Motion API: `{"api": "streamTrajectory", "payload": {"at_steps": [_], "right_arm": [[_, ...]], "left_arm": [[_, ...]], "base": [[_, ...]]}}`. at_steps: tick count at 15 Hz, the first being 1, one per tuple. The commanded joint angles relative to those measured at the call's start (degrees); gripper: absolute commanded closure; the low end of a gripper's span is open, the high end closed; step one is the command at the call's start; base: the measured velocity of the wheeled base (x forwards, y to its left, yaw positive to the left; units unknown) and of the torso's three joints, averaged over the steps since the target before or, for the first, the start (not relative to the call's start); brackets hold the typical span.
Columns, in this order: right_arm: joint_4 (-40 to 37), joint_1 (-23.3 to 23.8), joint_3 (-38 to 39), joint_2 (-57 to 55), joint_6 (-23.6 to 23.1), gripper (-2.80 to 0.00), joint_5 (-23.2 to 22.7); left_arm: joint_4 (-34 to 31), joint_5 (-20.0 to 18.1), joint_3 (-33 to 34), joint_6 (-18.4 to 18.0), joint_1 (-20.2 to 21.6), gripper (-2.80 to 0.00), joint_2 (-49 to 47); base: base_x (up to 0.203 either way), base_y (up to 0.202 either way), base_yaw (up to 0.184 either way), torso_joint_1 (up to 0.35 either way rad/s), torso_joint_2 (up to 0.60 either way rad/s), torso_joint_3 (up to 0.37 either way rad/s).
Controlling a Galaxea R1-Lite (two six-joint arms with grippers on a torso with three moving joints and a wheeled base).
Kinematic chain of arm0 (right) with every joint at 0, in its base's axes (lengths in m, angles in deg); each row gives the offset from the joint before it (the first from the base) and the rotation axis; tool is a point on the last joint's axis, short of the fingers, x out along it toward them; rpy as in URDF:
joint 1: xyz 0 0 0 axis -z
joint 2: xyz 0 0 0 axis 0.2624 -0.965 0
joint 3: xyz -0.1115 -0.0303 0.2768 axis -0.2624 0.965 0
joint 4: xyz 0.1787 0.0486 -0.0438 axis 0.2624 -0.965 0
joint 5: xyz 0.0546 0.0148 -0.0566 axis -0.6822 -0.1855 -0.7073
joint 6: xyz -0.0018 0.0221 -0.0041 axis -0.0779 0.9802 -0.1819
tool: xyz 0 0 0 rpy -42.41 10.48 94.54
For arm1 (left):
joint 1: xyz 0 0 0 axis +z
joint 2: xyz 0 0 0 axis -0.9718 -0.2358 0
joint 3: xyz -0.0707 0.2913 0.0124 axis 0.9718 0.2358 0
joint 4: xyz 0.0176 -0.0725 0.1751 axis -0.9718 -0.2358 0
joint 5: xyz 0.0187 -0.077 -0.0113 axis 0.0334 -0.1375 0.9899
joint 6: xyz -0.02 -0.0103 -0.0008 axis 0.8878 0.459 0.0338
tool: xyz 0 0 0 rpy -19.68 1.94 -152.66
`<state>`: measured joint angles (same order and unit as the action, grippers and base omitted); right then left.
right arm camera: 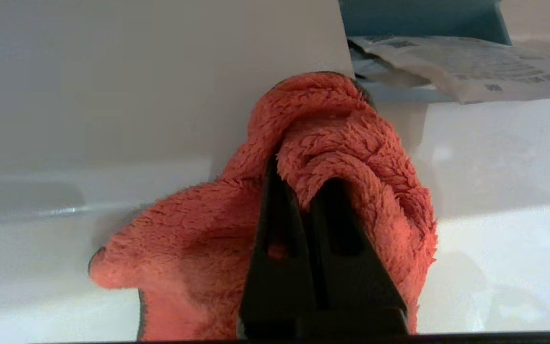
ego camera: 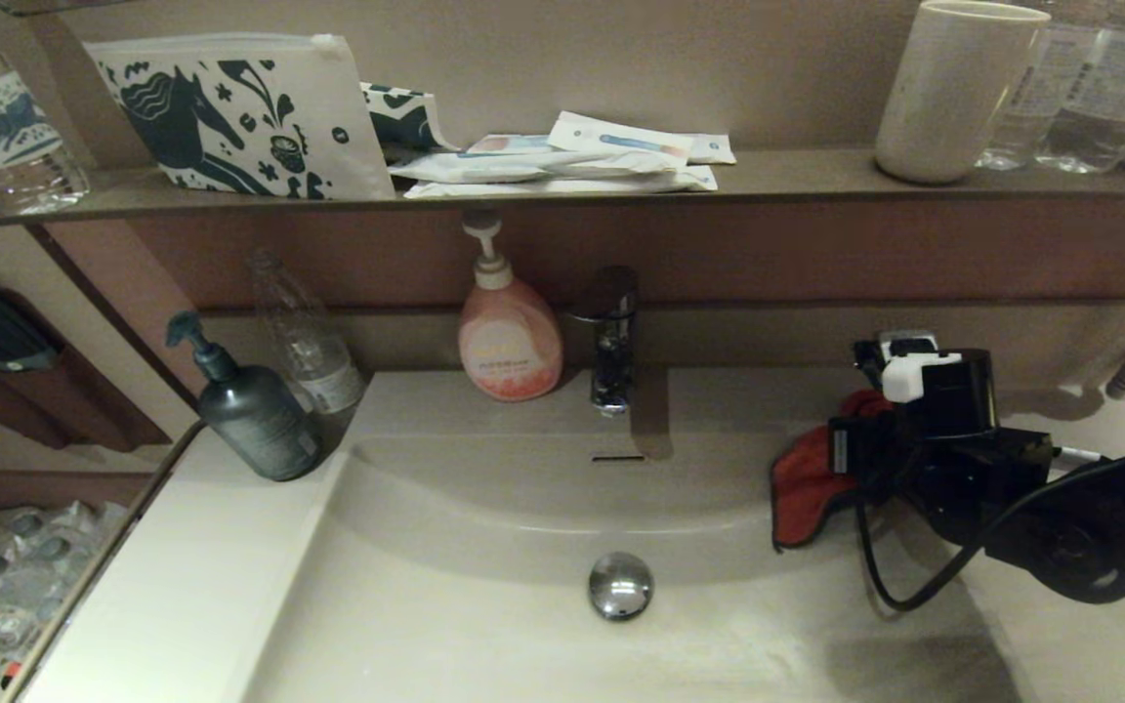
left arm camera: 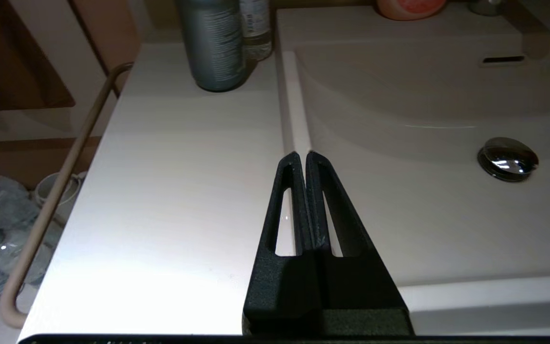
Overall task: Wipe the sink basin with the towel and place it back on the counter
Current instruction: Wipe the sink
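Note:
The orange-red towel (ego camera: 802, 488) hangs bunched at the back right rim of the off-white sink basin (ego camera: 484, 547), draping down the curved wall. My right gripper (ego camera: 855, 449) is shut on the towel (right arm camera: 351, 143), with its black fingers (right arm camera: 275, 229) sunk into the pile. The chrome drain plug (ego camera: 620, 584) lies bare in the basin's middle. My left gripper (left arm camera: 302, 155) is shut on nothing, above the counter (left arm camera: 174, 191) beside the basin's left rim; it is out of the head view.
A grey pump bottle (ego camera: 255, 415) and a clear bottle (ego camera: 313, 342) stand on the back left counter. A pink soap bottle (ego camera: 509, 337) and the faucet (ego camera: 609, 332) are behind the basin. The dark shelf (ego camera: 797, 176) above carries a pouch, packets, a cup (ego camera: 948, 93) and bottles.

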<state>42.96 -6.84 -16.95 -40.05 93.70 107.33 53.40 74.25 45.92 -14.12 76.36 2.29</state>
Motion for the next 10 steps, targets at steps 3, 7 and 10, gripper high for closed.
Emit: {"api": "streamTrajectory", "payload": {"at_steps": [3, 7, 10], "right_arm": [[-0.21, -4.33, 0.68, -1.02, 0.27, 0.00, 0.20], [0.08, -11.92, 0.63, 0.58, 0.20, 0.00, 0.27], [0.06, -15.79, 0.04, -1.30, 0.11, 0.00, 0.36]], "left_arm": [[0.05, -0.02, 0.00, -0.03, 0.00, 0.00, -0.01], [0.05, -0.02, 0.00, -0.03, 0.00, 0.00, -0.01], [0.05, -0.02, 0.00, -0.03, 0.00, 0.00, -0.01]], "base": [[0.000, 0.000, 0.000, 0.000, 0.00, 0.000], [0.000, 0.000, 0.000, 0.000, 0.00, 0.000], [0.000, 0.000, 0.000, 0.000, 0.00, 0.000]]}}
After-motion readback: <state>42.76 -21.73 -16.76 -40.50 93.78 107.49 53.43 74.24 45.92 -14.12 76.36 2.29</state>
